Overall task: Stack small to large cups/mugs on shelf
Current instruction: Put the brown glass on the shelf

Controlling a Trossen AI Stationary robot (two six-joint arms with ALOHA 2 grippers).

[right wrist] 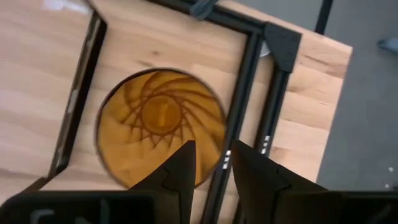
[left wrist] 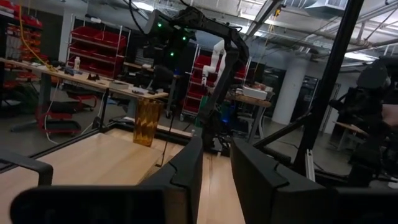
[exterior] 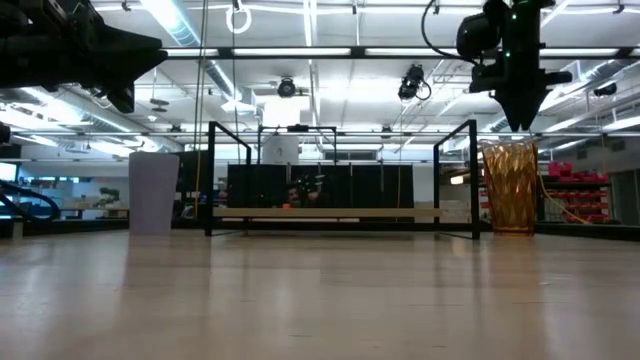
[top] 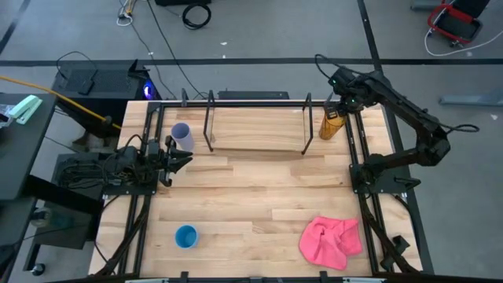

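The shelf (top: 259, 130), black rods with a light wood board (exterior: 330, 213), stands at the table's far middle. The tall amber cup (top: 331, 124) stands upright on the table just right of it. The lavender cup (top: 182, 135) stands upright just left of it. The short blue cup (top: 186, 236) stands near the front left. My right gripper (exterior: 520, 125) points down just above the amber cup's mouth (right wrist: 158, 118), fingers a little apart, touching nothing. My left gripper (top: 185, 159) hovers near the lavender cup, narrowly open and empty.
A crumpled pink cloth (top: 330, 240) lies at the front right. Black frame rails (top: 357, 149) run along the table's left and right sides; one rail (right wrist: 239, 93) passes close by the amber cup. The table's middle is bare wood (top: 259, 196).
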